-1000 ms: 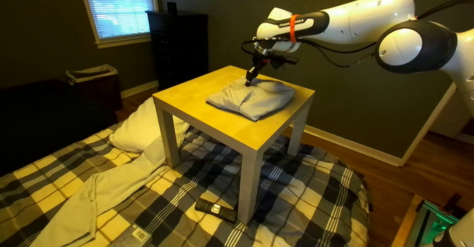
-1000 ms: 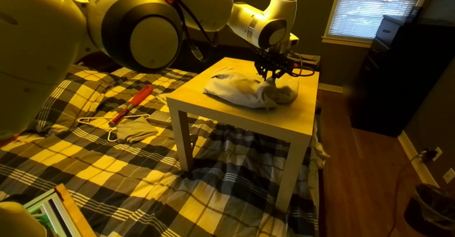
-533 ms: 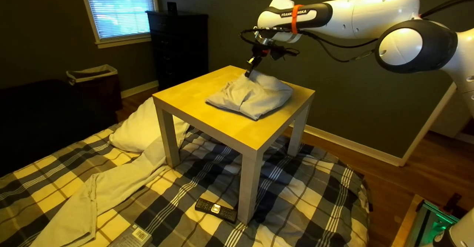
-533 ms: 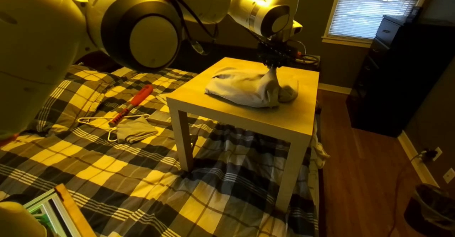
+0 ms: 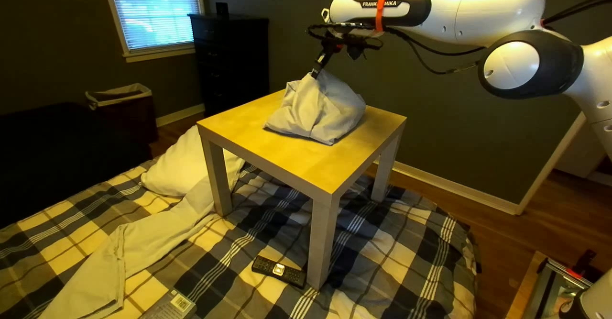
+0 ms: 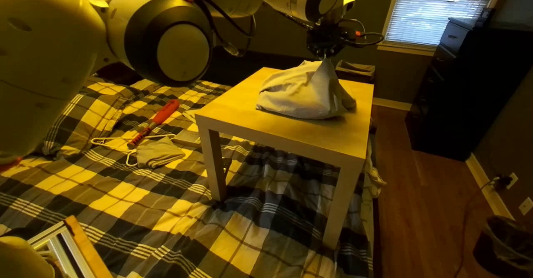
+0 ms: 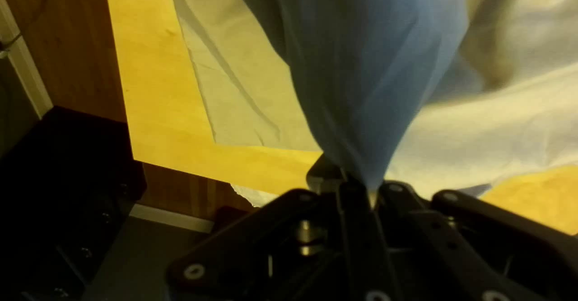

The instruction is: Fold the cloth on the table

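Note:
The pale grey-white cloth (image 5: 318,111) lies bunched and wrinkled on the yellow top of the small square table (image 5: 239,123). It also shows in an exterior view (image 6: 302,98). My gripper (image 5: 315,73) is above the table, shut on a pinched part of the cloth and lifting it into a peak. The rest of the cloth still rests on the tabletop. In the wrist view, the cloth (image 7: 370,66) narrows to a point between the closed fingertips (image 7: 361,179). A flat layer of cloth lies below, near the tabletop's corner. The fold's underside is partly hidden.
The table stands on a plaid bedspread (image 5: 397,242). A white pillow (image 5: 177,166) and a remote (image 5: 278,270) lie by its legs. A red-handled tool (image 6: 155,123), a hanger (image 6: 109,140) and a folded grey fabric (image 6: 160,153) lie on the bed.
My gripper came from low over the cloth, fingers apart, shut on it and rose. The pinched part is pulled up into a peak, and the cloth has shifted a little across the tabletop.

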